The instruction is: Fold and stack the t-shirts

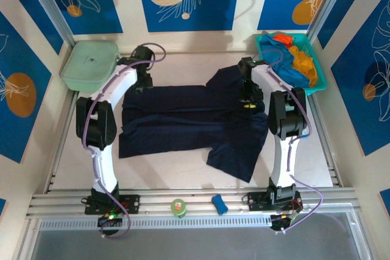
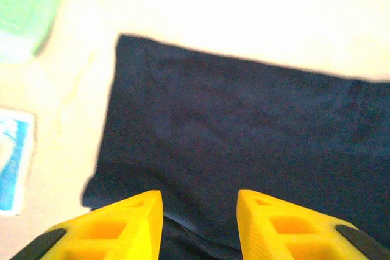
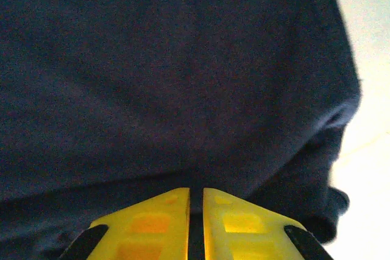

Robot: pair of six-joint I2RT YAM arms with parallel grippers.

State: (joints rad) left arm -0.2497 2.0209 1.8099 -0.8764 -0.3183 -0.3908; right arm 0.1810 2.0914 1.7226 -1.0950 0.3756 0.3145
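you're hovering left gripper (image 2: 200, 202), jaws apart, over one navy t-shirt (image 1: 183, 120); right gripper (image 3: 195, 196) nearly closed, can't tell if gripping. one teal basket (image 1: 319, 84), one green box (image 1: 90, 65) sitting at far corners.

1. The large t-shirt (image 1: 189, 120) is plain dark navy.
2. The basket (image 1: 322, 81) is teal. In it lie a bright blue shirt (image 1: 289, 72), an orange shirt (image 1: 303, 61) and a red shirt (image 1: 281, 39).
3. The box (image 1: 90, 64) is pale green.
4. The tabletop (image 1: 177, 175) is pale cream.
5. The left tool (image 2: 200, 211) and right tool (image 3: 195, 202) are yellow with black trim.
6. The wall panels (image 1: 213, 4) are deep blue, with white line-drawn leaves and peach and orange discs.
7. The arms (image 1: 116, 89) are white and black.
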